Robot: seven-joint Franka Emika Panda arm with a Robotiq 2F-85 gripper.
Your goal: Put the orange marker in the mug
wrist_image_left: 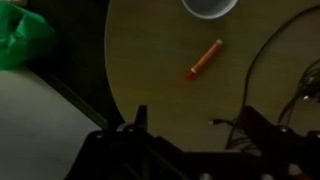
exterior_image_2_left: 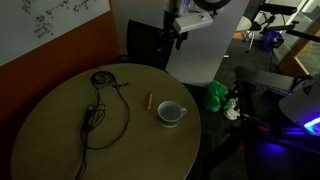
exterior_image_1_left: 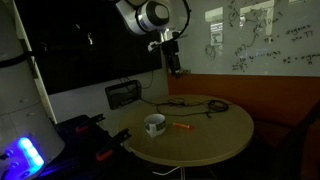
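Your gripper point(wrist_image_left: 195, 115) hangs wide open and empty at the bottom of the wrist view. The orange marker point(wrist_image_left: 204, 60) lies on the table point(wrist_image_left: 150, 70) at upper centre, near the mug point(wrist_image_left: 209, 7) but not touching it.

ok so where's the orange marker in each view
Exterior view: marker lower centre, just right of the mug.
Exterior view: marker near picture centre, just left of the mug.
Wrist view: marker upper centre, lying slantwise below the mug.
Shared landmark: the white mug, beside the marker in all three.
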